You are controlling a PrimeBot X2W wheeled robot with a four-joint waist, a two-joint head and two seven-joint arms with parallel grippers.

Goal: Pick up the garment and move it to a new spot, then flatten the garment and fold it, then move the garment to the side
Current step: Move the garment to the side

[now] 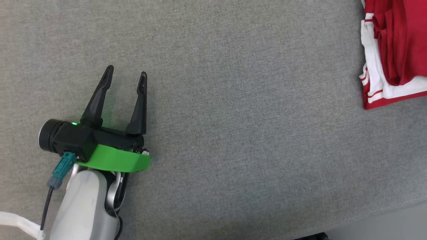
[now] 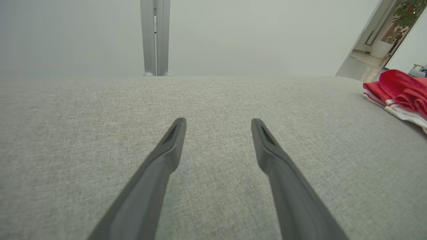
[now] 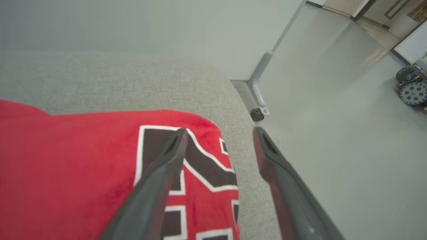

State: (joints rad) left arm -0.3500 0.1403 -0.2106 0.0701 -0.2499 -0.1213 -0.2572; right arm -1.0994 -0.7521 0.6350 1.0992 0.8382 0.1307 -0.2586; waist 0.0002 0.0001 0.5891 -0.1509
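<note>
The garment (image 1: 393, 50) is red with white trim, folded into a pile at the far right of the grey fabric surface, partly cut off by the head view's edge. It also shows as a low red pile (image 2: 400, 93) at the right of the left wrist view. My left gripper (image 1: 126, 76) hovers open at the lower left, far from the garment, nothing between its fingers (image 2: 218, 123). In the right wrist view my right gripper (image 3: 218, 133) is open over the garment's edge (image 3: 83, 166), which bears a dark white-outlined print; nothing is held.
The grey cushioned surface (image 1: 233, 116) ends at its near edge at the lower right of the head view. Beyond the garment the surface's side edge drops to a pale floor (image 3: 333, 133), with a metal leg (image 3: 260, 86) and wheeled equipment (image 3: 412, 86).
</note>
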